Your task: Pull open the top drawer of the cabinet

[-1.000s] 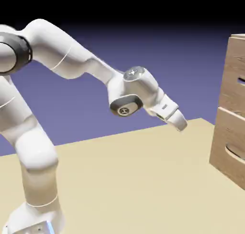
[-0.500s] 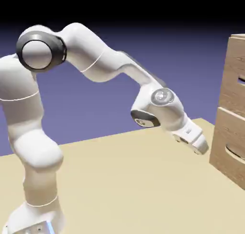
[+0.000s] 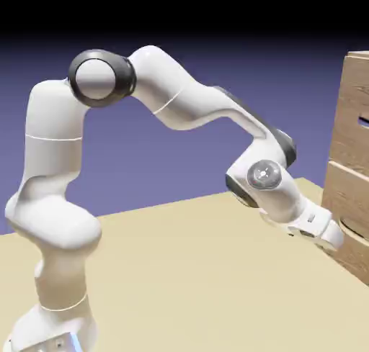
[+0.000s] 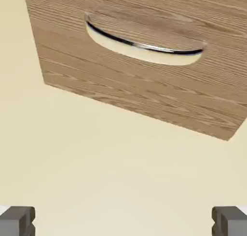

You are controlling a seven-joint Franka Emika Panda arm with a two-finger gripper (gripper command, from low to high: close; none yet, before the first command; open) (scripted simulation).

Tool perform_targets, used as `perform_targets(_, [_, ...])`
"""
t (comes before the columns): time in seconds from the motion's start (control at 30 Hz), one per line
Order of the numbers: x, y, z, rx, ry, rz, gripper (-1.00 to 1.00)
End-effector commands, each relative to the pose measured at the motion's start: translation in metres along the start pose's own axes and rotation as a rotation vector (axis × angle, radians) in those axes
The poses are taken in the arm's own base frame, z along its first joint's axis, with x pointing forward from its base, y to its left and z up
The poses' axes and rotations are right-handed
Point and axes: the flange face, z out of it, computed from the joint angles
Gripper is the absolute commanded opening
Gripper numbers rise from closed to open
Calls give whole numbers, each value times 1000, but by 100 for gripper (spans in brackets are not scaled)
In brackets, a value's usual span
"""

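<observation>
We could read no brand or label on the one cabinet, where we counted two drawer fronts: the top drawer, high at the exterior view's right with its one slot handle, and the lower drawer beneath it, with one curved handle. Our jaws stood wide apart with nothing between them, near the lower drawer, above the table.

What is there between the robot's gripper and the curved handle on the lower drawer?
In the hand view, only pale tabletop and a strip of the drawer's wood front show between the open gripper and the curved handle.
</observation>
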Motion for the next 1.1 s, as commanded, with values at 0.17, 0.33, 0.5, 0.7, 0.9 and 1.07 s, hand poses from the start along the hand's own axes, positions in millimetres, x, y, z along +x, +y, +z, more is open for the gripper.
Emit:
perform_targets(0.17, [20, 5, 7, -19, 102, -140, 0])
perform_targets(0.33, [41, 1, 8, -44, 206, -283, 0])
perform_targets(0.5, [66, -12, 6, -80, 324, -448, 0])
perform_targets(0.7, [99, -41, -2, -134, 484, -671, 0])
perform_targets(0.9, [131, -89, -14, -201, 662, -915, 0])
perform_targets(1.07, [154, -143, -29, -265, 827, -1125, 0])
